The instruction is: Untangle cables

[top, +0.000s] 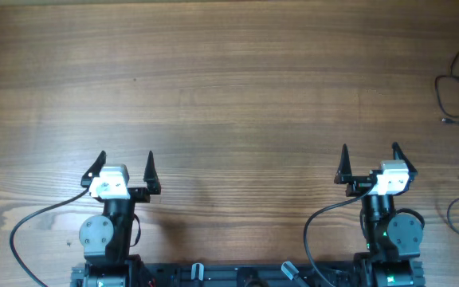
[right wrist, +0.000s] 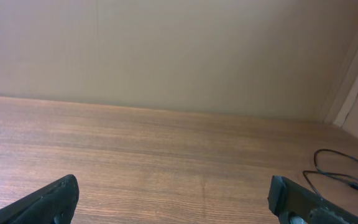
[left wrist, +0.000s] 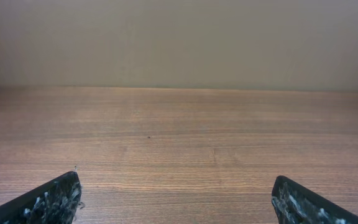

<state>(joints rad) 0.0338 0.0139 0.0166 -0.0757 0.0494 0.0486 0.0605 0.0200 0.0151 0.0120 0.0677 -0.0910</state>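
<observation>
Left end effector (top: pixel 126 156) and right end effector (top: pixel 370 149) gape empty; cables (top: pixel 439 82) lie far right.

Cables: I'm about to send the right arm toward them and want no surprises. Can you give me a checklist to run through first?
1. The right gripper is open and empty: ok.
2. The left gripper is open and empty: ok.
3. Cords located: the upper cord and the lower cord lie at the far right of the overhead view: ok.
4. Whole cords in view: both run out of the overhead frame: not ok.
5. Cords apart from each other: apart where visible, the rest is hidden: cannot tell.
6. Bare table between the right gripper and the cords: ok.
</observation>
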